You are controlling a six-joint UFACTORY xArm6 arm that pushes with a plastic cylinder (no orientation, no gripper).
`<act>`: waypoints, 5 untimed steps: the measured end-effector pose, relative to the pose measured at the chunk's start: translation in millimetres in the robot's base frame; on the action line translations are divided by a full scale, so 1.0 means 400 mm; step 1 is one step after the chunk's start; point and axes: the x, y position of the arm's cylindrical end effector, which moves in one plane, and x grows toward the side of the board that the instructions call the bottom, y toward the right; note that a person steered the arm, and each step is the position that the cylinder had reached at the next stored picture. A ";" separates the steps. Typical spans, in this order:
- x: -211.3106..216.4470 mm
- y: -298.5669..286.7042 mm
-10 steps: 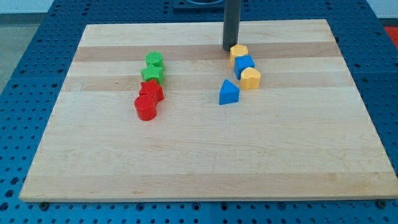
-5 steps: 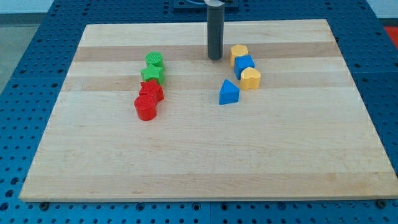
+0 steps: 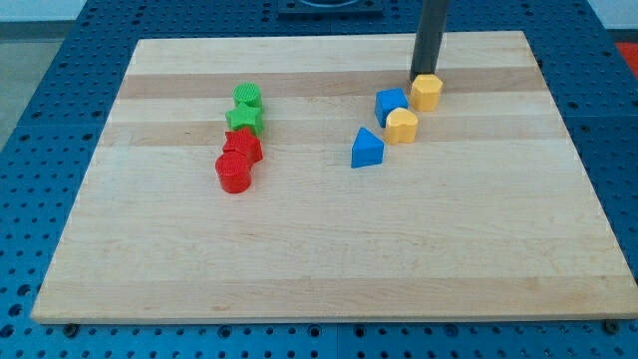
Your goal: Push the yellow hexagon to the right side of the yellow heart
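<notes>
**Tip at the yellow hexagon, upper right of the board**

Where the rod comes down from the top edge of the frame, the tip sits right at the upper-left edge of the yellow hexagon; it looks like contact, but I can't be sure. There's no hand or claw on this arm, only the plain dark rod, so nothing is grasped, clenched or released.

The yellow hexagon lies upper right of centre on the wooden board. Just below and left of it is the yellow heart, so the hexagon stands above and slightly right of the heart, close but with a thin gap showing. The blue cube is left of the hexagon, touching or nearly touching the heart's upper-left side. The blue triangle sits lower left of the heart, a little apart from it.

In the left half of the frame, four blocks run in a tight column, each one against the next. Top to bottom: a green block of unclear shape, a green star, a red star and a red cylinder. This group is well apart from the tip and the blue and yellow cluster.

Blue perforated table shows around the board on all sides.
</notes>
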 end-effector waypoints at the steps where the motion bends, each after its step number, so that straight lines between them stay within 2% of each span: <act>1: 0.024 0.008; 5: 0.102 -0.016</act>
